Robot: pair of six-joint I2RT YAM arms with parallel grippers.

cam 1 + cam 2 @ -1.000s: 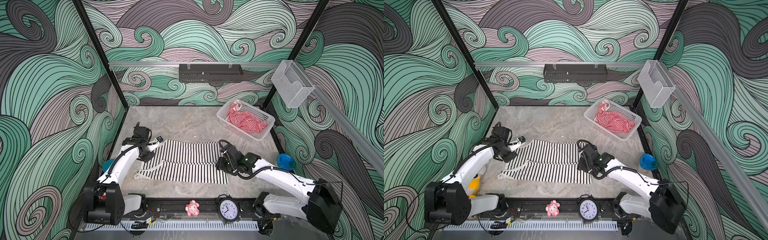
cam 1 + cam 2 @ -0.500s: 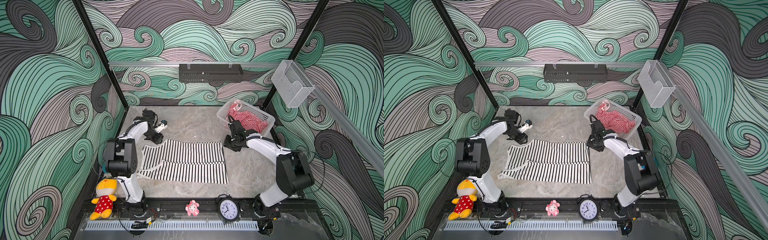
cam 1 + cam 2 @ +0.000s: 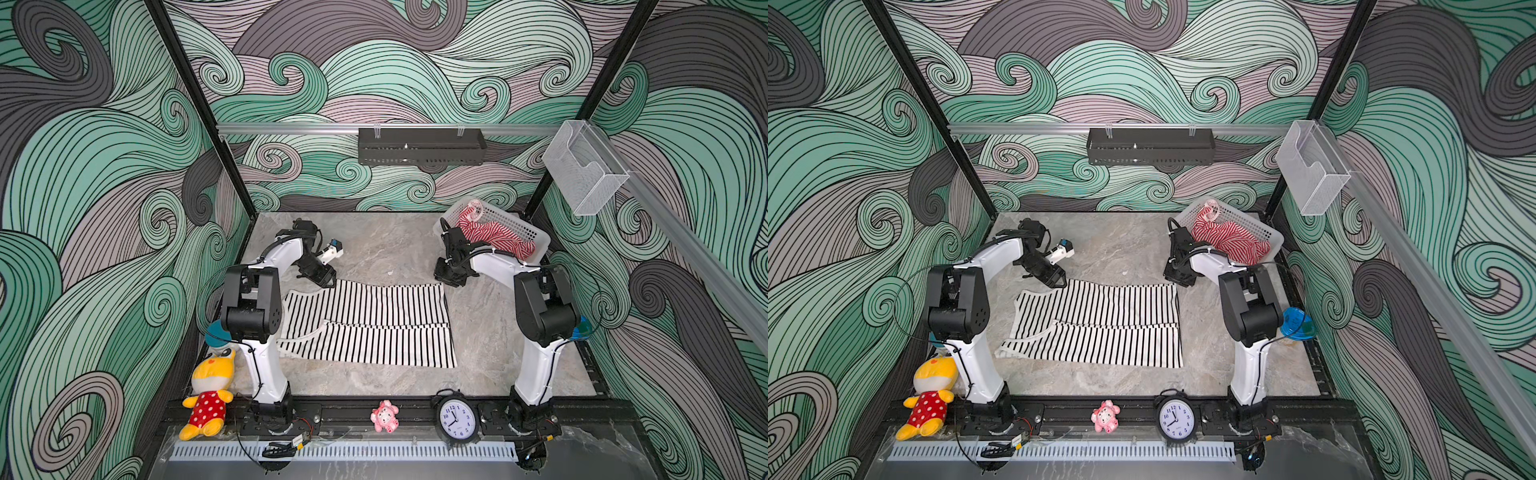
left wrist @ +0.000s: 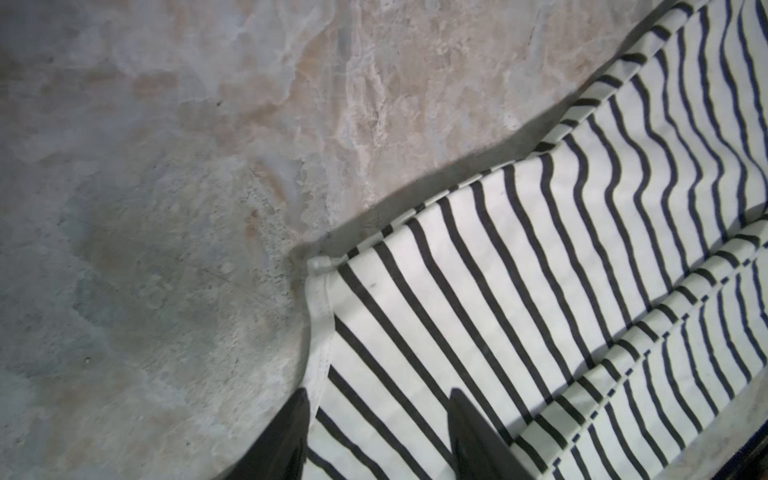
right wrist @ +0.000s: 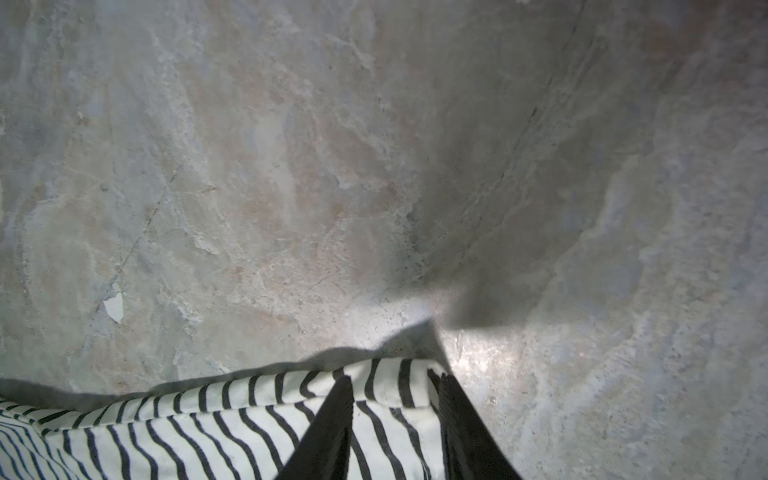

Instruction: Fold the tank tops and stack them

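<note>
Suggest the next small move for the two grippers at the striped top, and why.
Probably close both grippers on the cloth's far edge. The left gripper and right gripper each straddle a far corner of the black-and-white tank top, jaws apart with striped cloth showing between them. Nothing looks pinched yet, so the next fold cannot start.

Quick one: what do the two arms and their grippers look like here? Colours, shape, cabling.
Both the left arm and right arm have white link shells with bulky black joint housings; thin black cables loop alongside. The left gripper and right gripper are black with tapering fingers. A white block with a blue tip sits at the left wrist.
</note>
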